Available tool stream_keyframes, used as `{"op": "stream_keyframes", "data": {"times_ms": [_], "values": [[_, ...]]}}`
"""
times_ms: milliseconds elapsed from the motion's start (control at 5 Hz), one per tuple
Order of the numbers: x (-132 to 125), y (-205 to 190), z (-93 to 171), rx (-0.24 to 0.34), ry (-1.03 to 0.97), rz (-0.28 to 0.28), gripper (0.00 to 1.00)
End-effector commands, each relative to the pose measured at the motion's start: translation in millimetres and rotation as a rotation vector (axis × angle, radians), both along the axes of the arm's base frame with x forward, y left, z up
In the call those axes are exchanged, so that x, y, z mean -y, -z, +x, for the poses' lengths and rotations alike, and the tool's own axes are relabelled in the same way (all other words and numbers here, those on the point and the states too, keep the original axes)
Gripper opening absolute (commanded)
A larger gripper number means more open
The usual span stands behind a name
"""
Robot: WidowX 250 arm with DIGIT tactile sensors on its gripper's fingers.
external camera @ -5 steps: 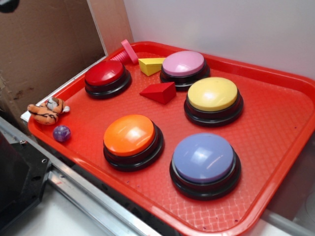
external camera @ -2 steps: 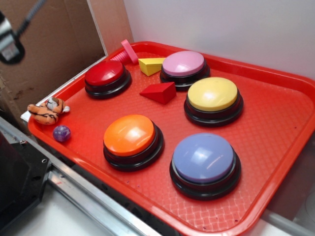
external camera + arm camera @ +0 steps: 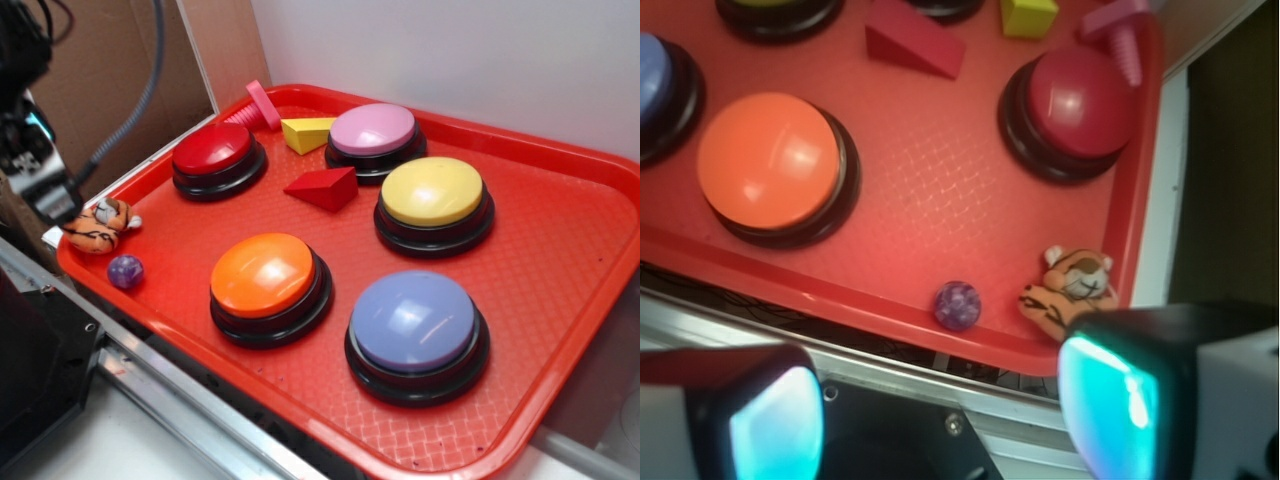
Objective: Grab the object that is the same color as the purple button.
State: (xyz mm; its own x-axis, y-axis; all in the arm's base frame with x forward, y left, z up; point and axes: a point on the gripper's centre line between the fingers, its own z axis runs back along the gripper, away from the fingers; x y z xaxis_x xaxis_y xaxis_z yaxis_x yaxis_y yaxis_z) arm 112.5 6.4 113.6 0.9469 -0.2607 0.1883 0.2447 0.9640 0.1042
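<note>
The claw (image 3: 940, 410) hangs wide open and empty above the near rim of the red plastic tray (image 3: 890, 300). Just inside that rim sits the tiny glossy purple marble (image 3: 957, 305), beside the small orange striped tiger toy (image 3: 1072, 290). Hard, light and slippery, it would likely roll; pinch across its middle

Glossy flecked purple ball (image 3: 957, 305) on a textured red plastic tray (image 3: 940, 190); buttons' domes shiny.
</note>
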Motion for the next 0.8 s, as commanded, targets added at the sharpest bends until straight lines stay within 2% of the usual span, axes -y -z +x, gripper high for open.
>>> {"op": "stream_keyframes", "data": {"times_ms": [0, 400, 600], "values": [[-16.0, 52.7, 7.9, -0.099, -0.173, 0.059, 1.0], [-26.1, 89.9, 18.2, -0.162, -0.286, 0.103, 1.0], [-27.6, 101.9, 20.2, -0.174, -0.294, 0.09, 1.0]]}}
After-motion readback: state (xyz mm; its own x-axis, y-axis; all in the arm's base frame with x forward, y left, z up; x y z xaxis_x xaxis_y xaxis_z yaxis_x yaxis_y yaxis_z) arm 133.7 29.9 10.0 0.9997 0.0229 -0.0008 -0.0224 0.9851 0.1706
